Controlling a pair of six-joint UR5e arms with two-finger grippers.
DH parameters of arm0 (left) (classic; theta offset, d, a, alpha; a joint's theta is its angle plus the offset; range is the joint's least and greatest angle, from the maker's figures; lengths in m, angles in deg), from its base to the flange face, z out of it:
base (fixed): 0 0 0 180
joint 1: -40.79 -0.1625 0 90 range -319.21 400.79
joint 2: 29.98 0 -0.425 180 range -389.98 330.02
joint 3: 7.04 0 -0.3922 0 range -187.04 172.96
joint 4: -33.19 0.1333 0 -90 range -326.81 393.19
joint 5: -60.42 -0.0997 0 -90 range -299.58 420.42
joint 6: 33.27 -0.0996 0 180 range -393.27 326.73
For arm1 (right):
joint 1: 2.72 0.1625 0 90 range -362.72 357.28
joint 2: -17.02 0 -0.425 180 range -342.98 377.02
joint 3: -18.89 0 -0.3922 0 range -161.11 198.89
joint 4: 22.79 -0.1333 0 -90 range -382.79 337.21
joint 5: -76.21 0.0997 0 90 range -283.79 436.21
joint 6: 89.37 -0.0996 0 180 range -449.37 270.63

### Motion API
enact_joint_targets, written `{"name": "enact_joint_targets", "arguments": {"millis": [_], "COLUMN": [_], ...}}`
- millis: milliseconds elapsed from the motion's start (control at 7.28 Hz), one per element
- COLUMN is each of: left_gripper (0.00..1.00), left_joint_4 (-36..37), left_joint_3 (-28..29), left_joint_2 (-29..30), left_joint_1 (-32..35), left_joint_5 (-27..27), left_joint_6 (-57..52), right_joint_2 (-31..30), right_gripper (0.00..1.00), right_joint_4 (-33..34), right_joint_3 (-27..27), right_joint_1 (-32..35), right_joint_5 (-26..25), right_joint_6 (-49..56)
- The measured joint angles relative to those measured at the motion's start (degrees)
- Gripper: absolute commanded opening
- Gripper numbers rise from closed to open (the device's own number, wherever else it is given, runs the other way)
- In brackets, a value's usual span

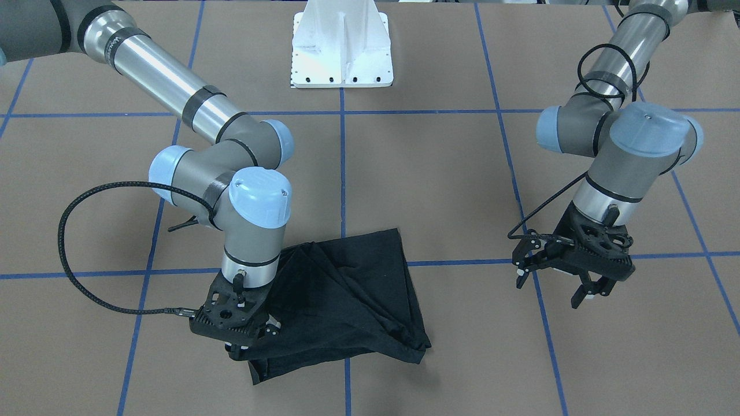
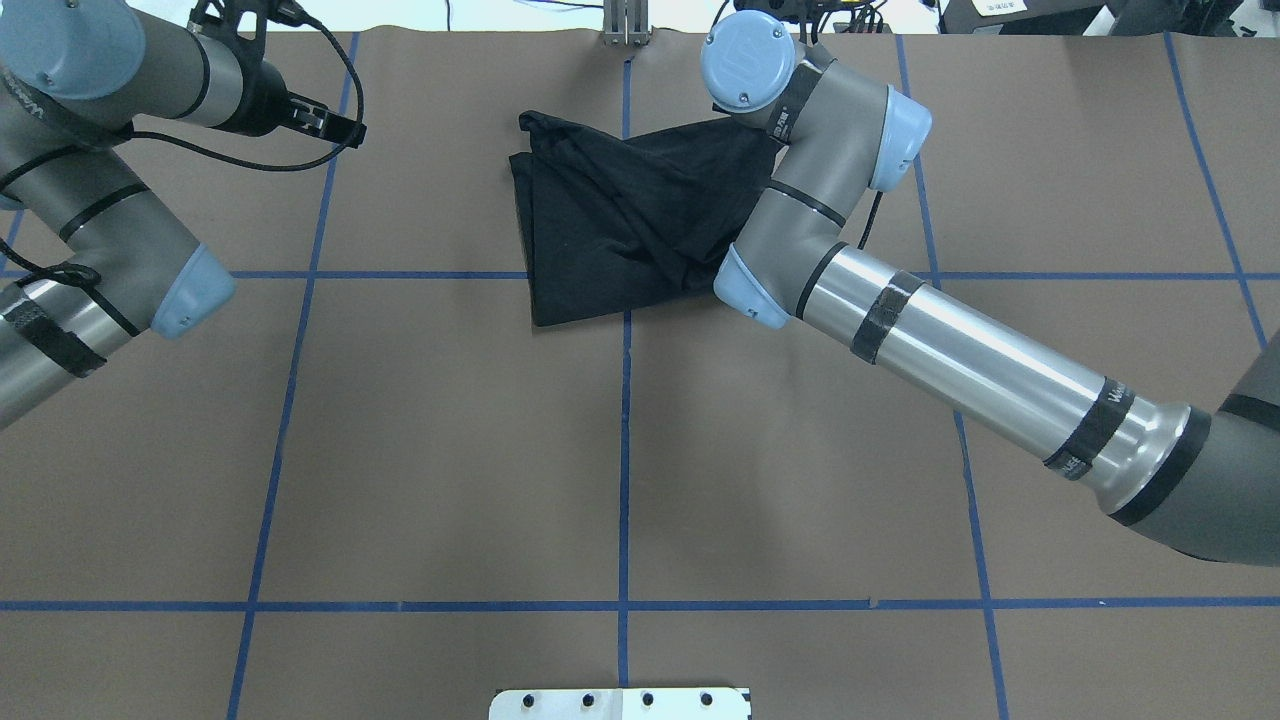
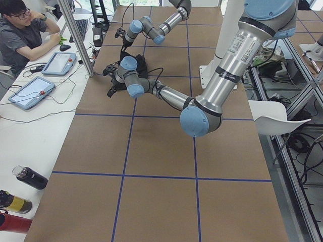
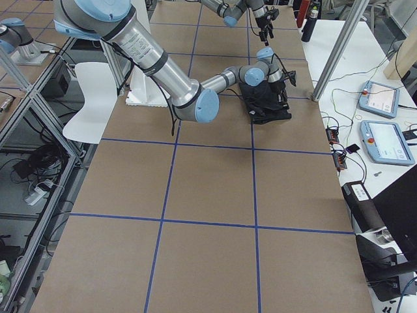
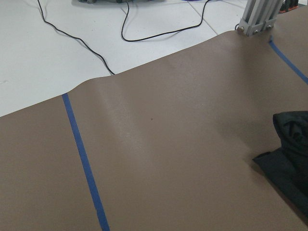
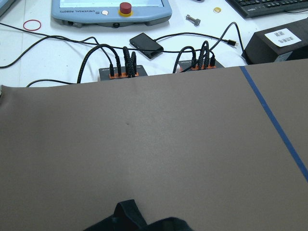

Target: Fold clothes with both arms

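Note:
The black T-shirt (image 1: 347, 289) lies crumpled and partly folded on the brown table, near its operator-side edge; its print is hidden. It also shows in the overhead view (image 2: 610, 220) and as a dark edge in the left wrist view (image 5: 291, 159). My right gripper (image 1: 243, 345) is raised above the table at the shirt's corner with its fingers mostly buried in cloth, and it appears shut on it. Folds fan out from there. Black cloth shows at the bottom of the right wrist view (image 6: 127, 219). My left gripper (image 1: 552, 289) is open and empty above bare table, well apart from the shirt.
A white mounting block (image 1: 341, 52) sits at the robot's side of the table. An aluminium post (image 2: 625, 25) stands at the far edge behind the shirt. Cable hubs (image 6: 120, 72) and control tablets (image 4: 384, 140) lie just past that edge. An operator (image 3: 22, 30) sits there.

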Motion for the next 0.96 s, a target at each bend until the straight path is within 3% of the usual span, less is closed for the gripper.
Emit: {"name": "enact_joint_targets", "arguments": {"millis": [275,687,962], "left_gripper": [1.0,1.0,1.0], "left_joint_4": [0.0,0.0,0.0], "left_joint_3": [-0.1,-0.5,-1.2], "left_joint_2": [0.0,-0.5,-1.2], "left_joint_1": [0.0,0.0,0.0], "left_joint_5": [0.0,-0.1,-0.1], "left_joint_6": [0.0,0.0,0.0], "right_joint_2": [1.9,2.1,1.7], "right_gripper": [1.0,1.0,0.99], "right_joint_4": [-2.0,9.1,12.2], "right_joint_3": [0.4,-11.5,-14.6], "right_joint_1": [0.7,-0.7,-1.9], "right_joint_5": [3.0,7.9,8.1], "right_joint_6": [0.6,-0.5,-0.9]}}
